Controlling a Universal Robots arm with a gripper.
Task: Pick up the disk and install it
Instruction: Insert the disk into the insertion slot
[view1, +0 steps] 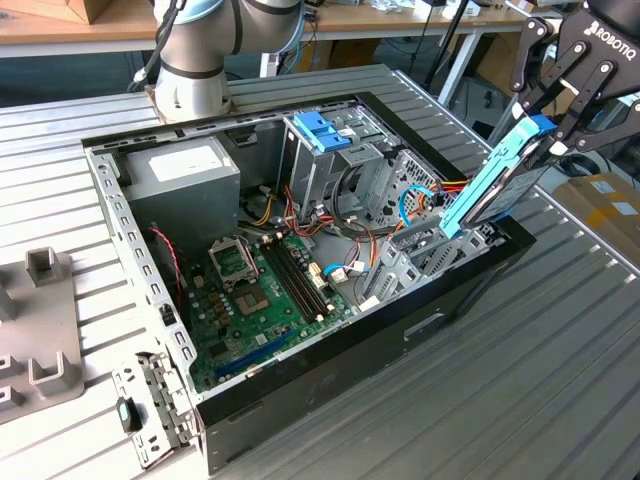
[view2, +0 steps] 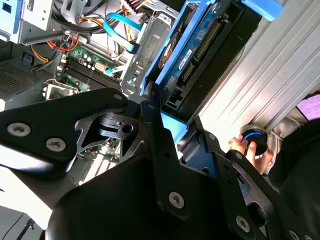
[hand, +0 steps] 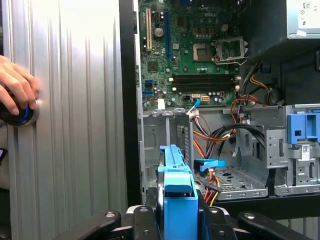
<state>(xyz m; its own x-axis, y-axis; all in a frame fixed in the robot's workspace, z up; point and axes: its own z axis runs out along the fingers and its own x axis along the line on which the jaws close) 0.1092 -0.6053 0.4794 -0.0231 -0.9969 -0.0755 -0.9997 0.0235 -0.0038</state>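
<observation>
**Q:** What does the gripper (view1: 543, 118) hold?

**A:** The disk (view1: 495, 185). The black fingers (view1: 560, 75) are closed on its upper end, one on each broad face, clamping the blue frame. In the first wrist view the frame is seen end-on between the two finger links.

**Q:** Where is the disk, and how does it lie?

**A:** It is at the exterior view's right, over the right-hand corner of the open case (view1: 330, 365). It stands on edge and tilted. The upper end is raised above the case. The lower end is down at the grey drive bay (view1: 420, 250). Whether it touches the bay cannot be told.

**Q:** What lies inside the case?

**A:** The green motherboard (view1: 262, 292) covers the floor in the middle. The grey power supply (view1: 180, 172) sits in the far corner, toward the exterior view's left. A blue latch (view1: 322, 130) tops a metal cage just beside it. Coloured cables (view1: 340, 235) run between cage and bay.

**Q:** And outside it?

**A:** The case lies on a ribbed metal table (view1: 560, 380). The arm's base (view1: 195, 70) stands behind the case. A grey fixture (view1: 40, 320) lies at the exterior view's left edge. In the first wrist view a hand (hand: 15, 87) rests on a dark knob (hand: 22, 116) with a blue ring, at the table's side, well apart from the disk.
</observation>
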